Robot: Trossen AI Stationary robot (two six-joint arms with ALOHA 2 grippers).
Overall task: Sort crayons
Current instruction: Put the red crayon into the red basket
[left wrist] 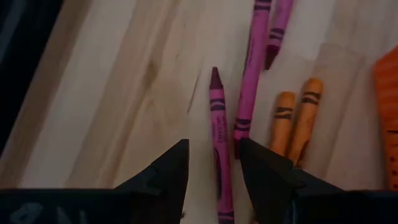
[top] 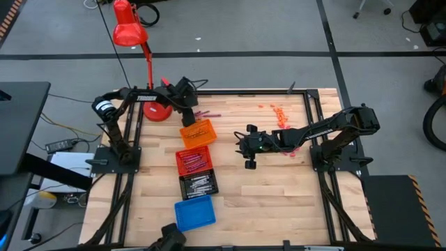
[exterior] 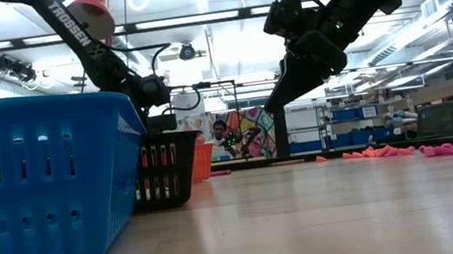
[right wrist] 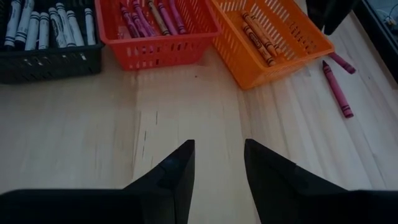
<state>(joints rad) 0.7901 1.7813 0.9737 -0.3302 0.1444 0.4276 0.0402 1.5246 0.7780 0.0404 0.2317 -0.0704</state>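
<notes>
Left claw [left wrist: 214, 163] angled low at the table's far side, fingers parted — right claw [right wrist: 219, 163] mid-table, likewise parted

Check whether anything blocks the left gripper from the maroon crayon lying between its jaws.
Nothing visible does. The left gripper has its jaws open on either side of the maroon crayon, which lies alone on bare wood. A longer maroon crayon and two orange crayons lie just beside it, close to one jaw.

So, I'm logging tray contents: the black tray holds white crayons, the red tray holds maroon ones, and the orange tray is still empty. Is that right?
Not quite: the orange tray is not empty. The right wrist view shows a few orange crayons lying in it. The rest stands: white crayons in the black tray and maroon crayons in the red tray.
</notes>
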